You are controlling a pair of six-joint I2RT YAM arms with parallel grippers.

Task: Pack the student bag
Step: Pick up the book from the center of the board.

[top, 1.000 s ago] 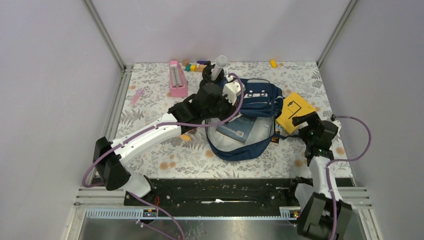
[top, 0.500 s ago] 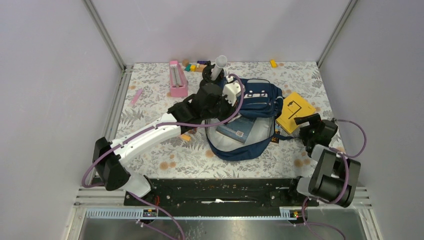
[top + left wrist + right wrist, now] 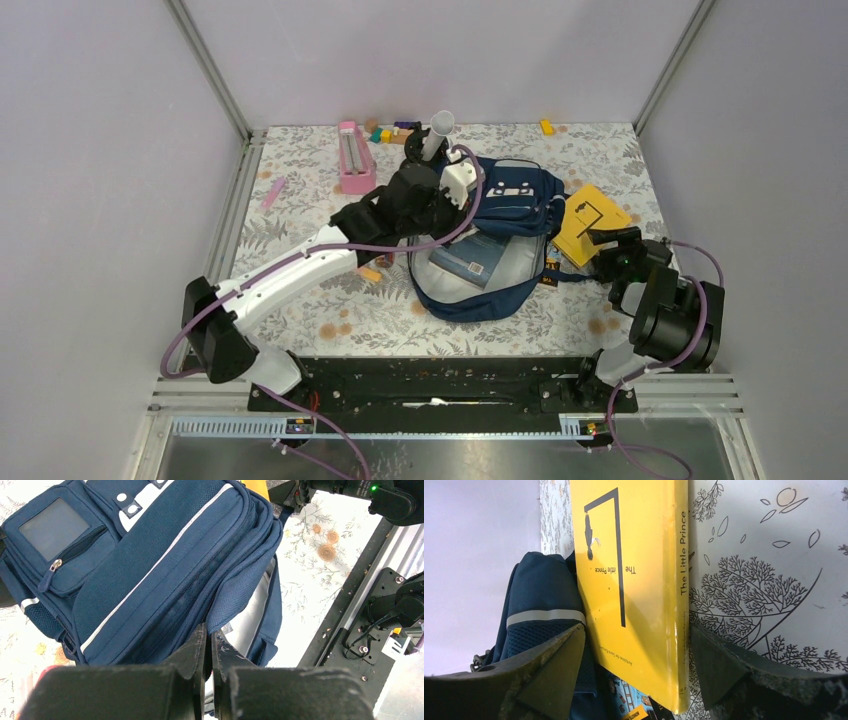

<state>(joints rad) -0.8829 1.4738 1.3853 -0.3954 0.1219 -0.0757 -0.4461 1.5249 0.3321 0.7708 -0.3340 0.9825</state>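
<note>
The student bag [image 3: 510,195] is navy with white patches and lies mid-table, its main compartment open and showing grey lining and a blue book [image 3: 470,258]. My left gripper [image 3: 447,212] is shut on the edge of the bag's front flap [image 3: 235,595] and holds it up; its tips are [image 3: 209,630]. A yellow book, "The Little Prince" [image 3: 590,222], lies against the bag's right side. My right gripper [image 3: 603,250] is open, its fingers on either side of the book's near corner [image 3: 638,630]. The bag's side also shows in the right wrist view [image 3: 541,595].
A pink tray [image 3: 355,157], coloured blocks [image 3: 385,132] and a white tube [image 3: 438,130] stand at the back. A pink stick [image 3: 273,192] lies at the left, an orange block [image 3: 546,127] at the back right. A small printed booklet [image 3: 631,700] sticks out under the yellow book.
My right arm has folded back and low, bringing its open gripper round the yellow book's near corner. My left gripper has drawn the bag flap slightly left.
</note>
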